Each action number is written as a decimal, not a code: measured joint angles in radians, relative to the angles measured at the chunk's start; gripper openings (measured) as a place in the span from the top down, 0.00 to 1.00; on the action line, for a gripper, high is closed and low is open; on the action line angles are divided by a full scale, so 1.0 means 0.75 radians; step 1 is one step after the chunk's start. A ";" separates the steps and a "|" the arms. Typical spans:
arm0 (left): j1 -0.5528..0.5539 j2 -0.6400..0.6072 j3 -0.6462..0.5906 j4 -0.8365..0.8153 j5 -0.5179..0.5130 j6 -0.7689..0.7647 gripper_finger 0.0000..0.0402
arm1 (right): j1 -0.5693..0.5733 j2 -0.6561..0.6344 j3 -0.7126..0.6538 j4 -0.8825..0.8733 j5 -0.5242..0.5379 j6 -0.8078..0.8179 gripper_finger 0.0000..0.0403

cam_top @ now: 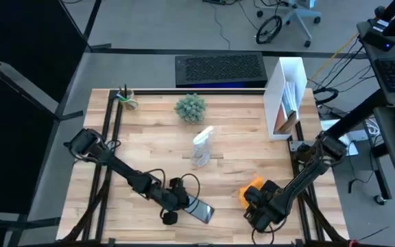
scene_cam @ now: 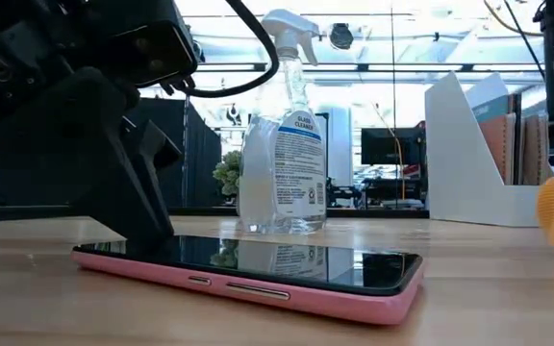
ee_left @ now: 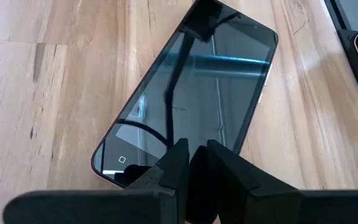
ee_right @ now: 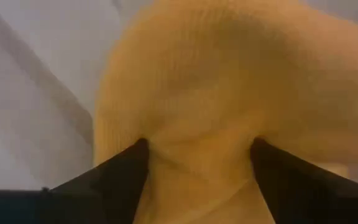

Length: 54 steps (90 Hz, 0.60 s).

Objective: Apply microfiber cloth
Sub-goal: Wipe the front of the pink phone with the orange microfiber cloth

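The right gripper (cam_top: 251, 195) is pinching the cloth (cam_top: 252, 186); the left gripper (cam_top: 182, 200), pressed together, is pinning the phone (cam_top: 201, 210). Next, carrying the cloth onto the screen.

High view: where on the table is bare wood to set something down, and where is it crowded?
Bare: between the pen cup and left arm, and between spray bottle and file holder. Crowded: the near edge, with left hand on the phone, right hand gripping the cloth.

Orange-yellow microfiber cloth (cam_top: 251, 187), pink-edged black smartphone (scene_cam: 258, 266), clear spray bottle (scene_cam: 284, 135), pale wooden table (cam_top: 245, 147).
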 joint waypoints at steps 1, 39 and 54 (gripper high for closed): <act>0.000 0.000 0.000 0.001 0.000 0.000 0.88 | 0.000 -0.001 -0.009 0.015 0.001 -0.007 0.41; 0.003 0.000 -0.001 0.001 -0.039 0.033 0.88 | -0.070 0.024 0.117 0.466 0.208 -0.594 0.97; 0.006 0.000 -0.001 0.001 -0.043 0.033 0.88 | -0.153 0.040 0.159 0.785 0.341 -0.910 0.99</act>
